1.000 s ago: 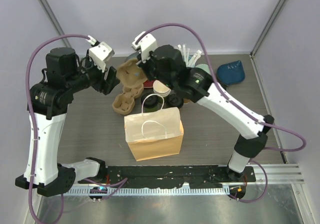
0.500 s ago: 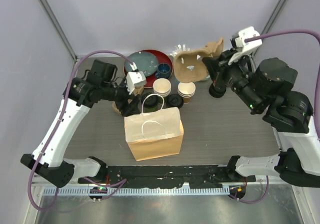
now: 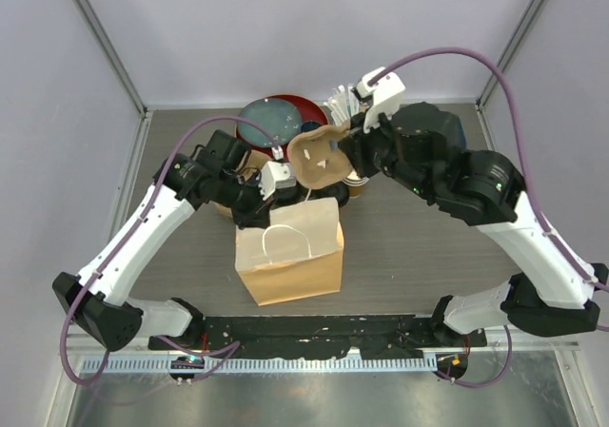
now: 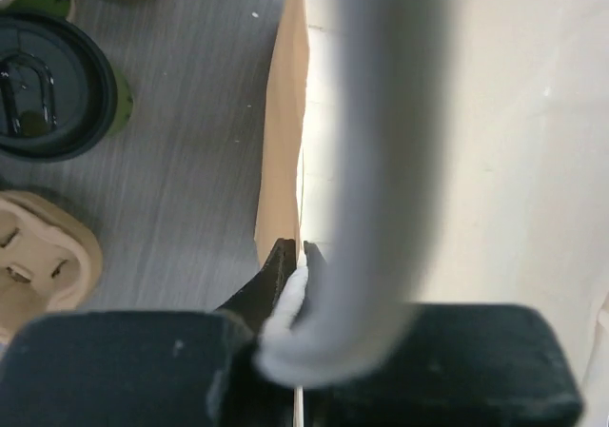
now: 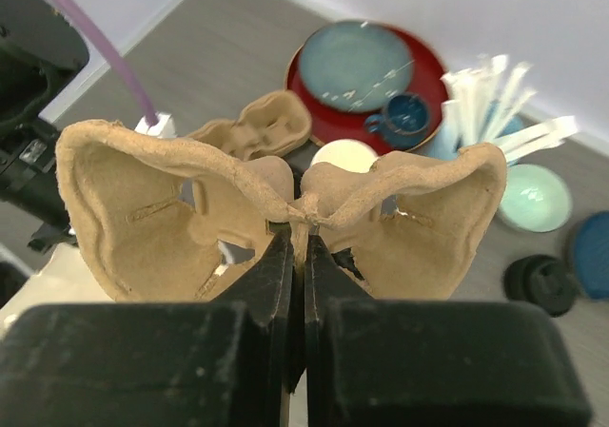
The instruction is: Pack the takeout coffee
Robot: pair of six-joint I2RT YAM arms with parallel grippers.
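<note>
- Two closed grips: left gripper (image 4: 293,256) on paper bag (image 3: 290,261) far rim; right gripper (image 5: 297,227) on cup carrier (image 5: 143,218) centre ridge.
- Green-sided cup (image 4: 48,85), lidded, upright on table (image 4: 190,113) just far of bag, nearest left gripper.

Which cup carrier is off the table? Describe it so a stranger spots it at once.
Start at the brown paper bag standing mid-table. Just behind its open top hangs a tan pulp cup carrier, pinched at its centre ridge by the right gripper. A second carrier lies flat on the table; this one is lifted and folded up like wings.
</note>
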